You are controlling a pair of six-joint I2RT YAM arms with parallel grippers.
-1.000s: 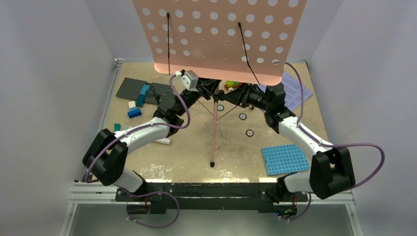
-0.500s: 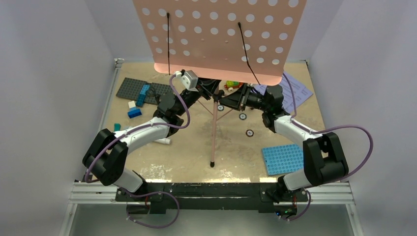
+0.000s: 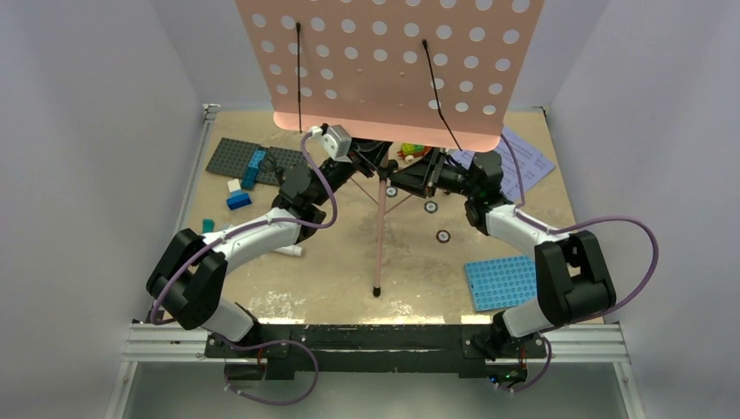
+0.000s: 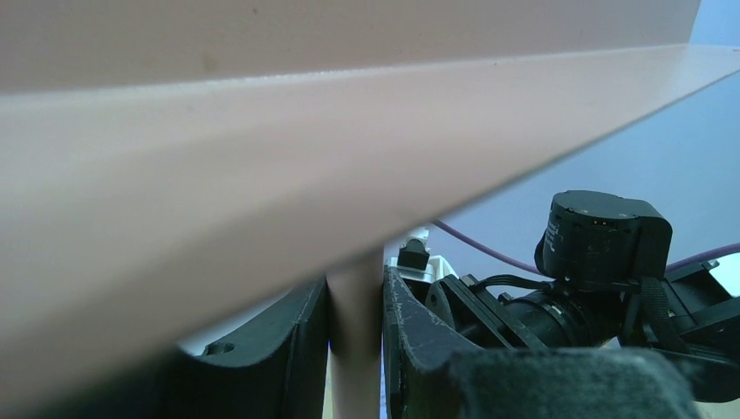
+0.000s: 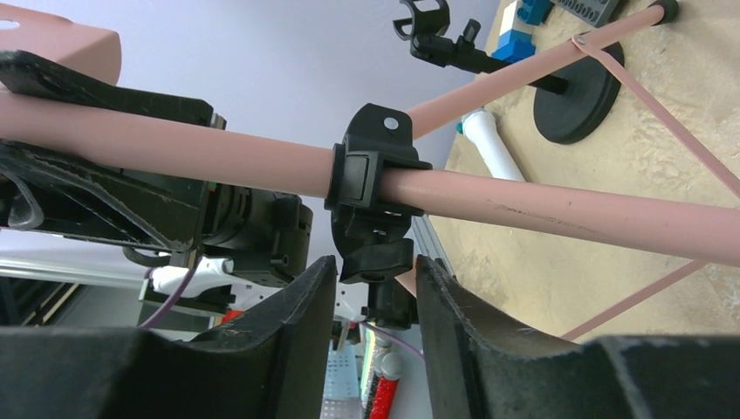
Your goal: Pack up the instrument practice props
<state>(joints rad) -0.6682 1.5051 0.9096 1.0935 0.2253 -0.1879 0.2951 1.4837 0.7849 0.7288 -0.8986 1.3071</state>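
The pink music stand (image 3: 380, 229) stands mid-table on its tripod, its hole-dotted desk (image 3: 388, 61) high at the back. My left gripper (image 3: 371, 164) is shut on the stand's pole (image 4: 355, 349) just under the desk. My right gripper (image 3: 417, 175) is open, its fingers (image 5: 301, 332) on either side of the black clamp knob (image 5: 375, 257) on the pole, with small gaps. Lavender pages (image 3: 526, 161) lie at the back right. The black round-based mic stand (image 5: 576, 96) and a white microphone (image 5: 489, 144) show in the right wrist view; the microphone (image 3: 291, 250) lies by my left forearm.
A grey studded plate (image 3: 236, 157) with blue bricks (image 3: 238, 199) lies at the back left, and a teal brick (image 3: 208, 225) nearer. A blue studded plate (image 3: 506, 282) lies front right. Small coloured bricks (image 3: 408, 150) and small round discs (image 3: 443, 236) lie around the tripod legs.
My right arm has shifted a little, turning its gripper at the pole's clamp knob. The left arm and the stand have not moved.
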